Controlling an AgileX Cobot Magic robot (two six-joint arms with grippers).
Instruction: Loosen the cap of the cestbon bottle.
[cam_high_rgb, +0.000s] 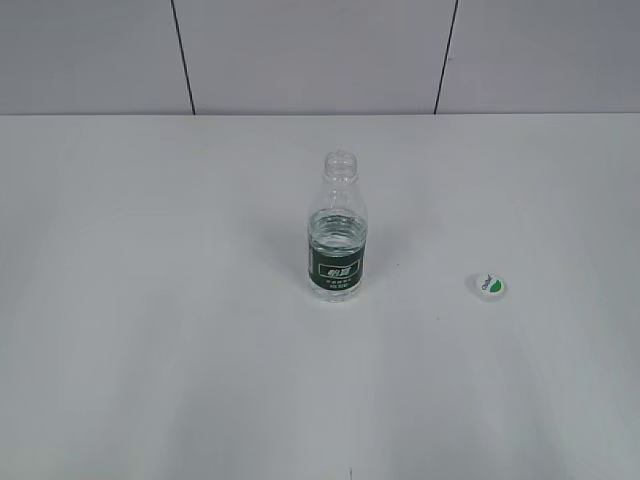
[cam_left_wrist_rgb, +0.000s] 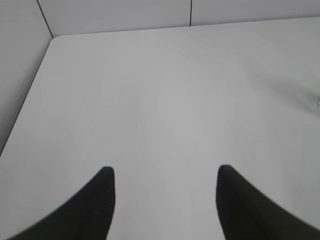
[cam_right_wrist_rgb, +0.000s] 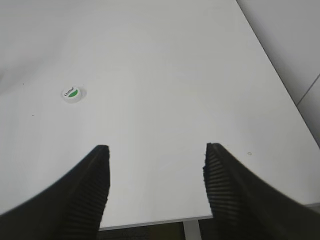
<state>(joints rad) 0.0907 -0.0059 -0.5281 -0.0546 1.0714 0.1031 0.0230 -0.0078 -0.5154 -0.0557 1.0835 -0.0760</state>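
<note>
The cestbon bottle (cam_high_rgb: 337, 232) stands upright in the middle of the white table, its neck bare, a dark green label round its lower half. The cap (cam_high_rgb: 489, 285) lies flat on the table to the bottle's right, white with a green patch on top; it also shows in the right wrist view, cap (cam_right_wrist_rgb: 73, 93). My left gripper (cam_left_wrist_rgb: 165, 172) is open over bare table with nothing between its fingers. Open and empty as well, my right gripper (cam_right_wrist_rgb: 155, 150) hangs near the table's front edge, the cap ahead and to its left. Neither gripper appears in the exterior view.
The white table (cam_high_rgb: 150, 300) runs back to a pale panelled wall (cam_high_rgb: 320, 50). Its left edge (cam_left_wrist_rgb: 30, 100) shows in the left wrist view, its front edge (cam_right_wrist_rgb: 150, 221) and right edge (cam_right_wrist_rgb: 280, 85) in the right wrist view.
</note>
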